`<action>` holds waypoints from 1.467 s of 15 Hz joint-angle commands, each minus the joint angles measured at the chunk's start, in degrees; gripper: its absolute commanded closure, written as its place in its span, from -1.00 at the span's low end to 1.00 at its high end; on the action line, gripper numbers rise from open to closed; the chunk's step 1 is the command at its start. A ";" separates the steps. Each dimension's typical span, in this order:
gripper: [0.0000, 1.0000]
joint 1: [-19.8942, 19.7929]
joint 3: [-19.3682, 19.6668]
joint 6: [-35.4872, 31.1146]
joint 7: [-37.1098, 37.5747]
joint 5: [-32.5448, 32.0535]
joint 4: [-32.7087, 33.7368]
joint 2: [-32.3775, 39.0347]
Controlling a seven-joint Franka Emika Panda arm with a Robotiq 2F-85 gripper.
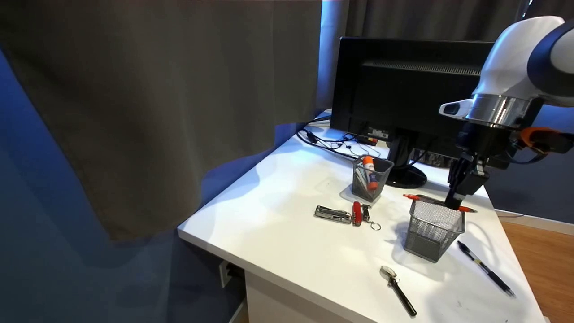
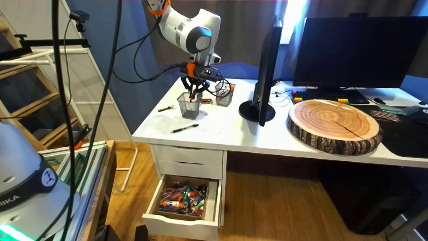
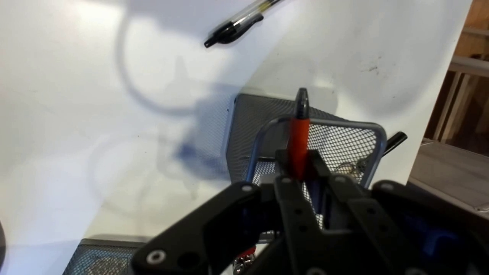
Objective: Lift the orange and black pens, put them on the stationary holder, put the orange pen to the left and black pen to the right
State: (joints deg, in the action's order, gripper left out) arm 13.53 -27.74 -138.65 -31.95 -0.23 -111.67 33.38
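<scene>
In the wrist view, the pincer point(image 3: 298, 165) is pinching the orange pen point(image 3: 299, 139) snugly near its middle, over the mesh holder point(image 3: 248, 130). In both exterior views, the black pen point(image 1: 486, 269) is lying on the bench point(image 1: 287, 215) beside the mesh holder. Each pen is looking light, stiff and maybe slippery, so the middle is seeming best for grabbing.

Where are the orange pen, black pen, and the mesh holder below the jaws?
Orange pen point(image 3: 299, 139): wrist view, barrel.
Black pen point(image 1: 485, 268): in an exterior view, barrel.
Mesh holder point(image 1: 428, 237): in an exterior view, mesh wall.
</scene>
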 commanded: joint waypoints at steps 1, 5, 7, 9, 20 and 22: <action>0.20 1.48 1.17 1.21 1.11 0.13 2.04 1.11; -0.31 1.47 2.09 0.22 2.88 -0.65 -0.36 -1.94; -0.59 1.02 2.38 0.16 3.48 -0.88 -2.32 -4.37; -0.87 0.60 2.71 -0.12 3.82 -0.60 -4.24 -6.65; -1.00 -3.62 0.92 -1.38 0.54 9.09 -15.31 -9.35; -1.00 -3.63 0.79 -3.97 0.43 10.12 -17.00 -8.45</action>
State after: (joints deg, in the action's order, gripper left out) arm 10.70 -25.98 -138.84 -30.03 6.99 -125.39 24.88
